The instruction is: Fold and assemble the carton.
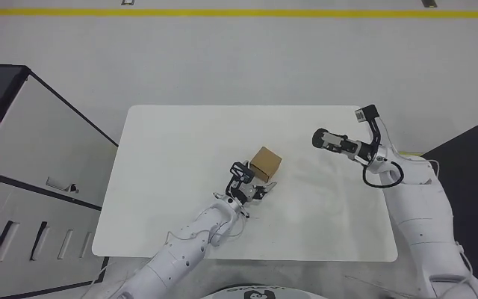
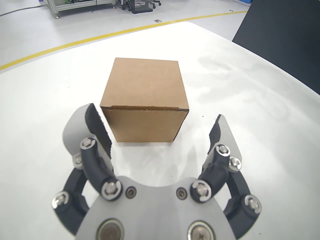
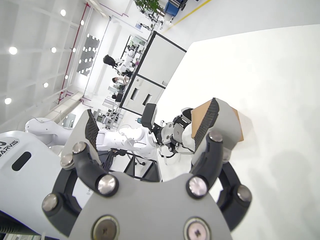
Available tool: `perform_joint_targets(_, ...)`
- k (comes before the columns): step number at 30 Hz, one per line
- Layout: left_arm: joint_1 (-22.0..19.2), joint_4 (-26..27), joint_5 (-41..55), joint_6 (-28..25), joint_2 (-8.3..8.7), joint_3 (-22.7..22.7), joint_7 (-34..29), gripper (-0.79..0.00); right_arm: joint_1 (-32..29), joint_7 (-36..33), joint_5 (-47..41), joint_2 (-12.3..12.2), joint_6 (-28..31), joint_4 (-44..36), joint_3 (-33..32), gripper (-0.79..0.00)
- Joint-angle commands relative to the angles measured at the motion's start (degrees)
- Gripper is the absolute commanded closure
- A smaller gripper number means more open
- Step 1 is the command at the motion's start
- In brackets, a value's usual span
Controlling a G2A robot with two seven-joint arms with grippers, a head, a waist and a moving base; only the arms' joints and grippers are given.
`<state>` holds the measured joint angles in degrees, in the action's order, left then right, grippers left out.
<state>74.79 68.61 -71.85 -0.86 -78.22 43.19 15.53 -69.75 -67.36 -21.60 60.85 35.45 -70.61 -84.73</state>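
A small brown carton (image 1: pixel 265 162) stands closed as a cube near the middle of the white table (image 1: pixel 187 142). In the left wrist view the carton (image 2: pixel 143 103) rests just in front of my left gripper (image 2: pixel 160 123), whose fingers are open on either side of its near face, one pad close to a corner. From above, that left gripper (image 1: pixel 252 188) lies just to the near left of the carton. My right gripper (image 1: pixel 320 139) hovers open to the right of the carton, apart from it. In the right wrist view, part of the carton (image 3: pixel 198 118) is hidden by a finger of my right gripper (image 3: pixel 152 123).
A grey cabinet (image 1: pixel 37 149) stands off the table's left side. A dark panel (image 1: pixel 455 149) sits beyond the right edge. A yellow floor line (image 1: pixel 239 12) runs behind the table.
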Motion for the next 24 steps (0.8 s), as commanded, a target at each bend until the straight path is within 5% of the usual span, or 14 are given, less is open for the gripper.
perform_joint_targets(1, -0.30, -0.43, 0.06, 0.11, -0.24, -0.05, 0.27, -0.785, -0.82, 0.05, -0.99, -0.22, -0.12, -0.15, -0.79, -0.785)
perform_joint_targets(24, -3.64, -7.69, 0.53, 0.47, -3.02, -1.17, 3.51, -0.785, -1.40, -0.98, -1.66, -0.41, 0.03, -0.75, -0.96, -0.785)
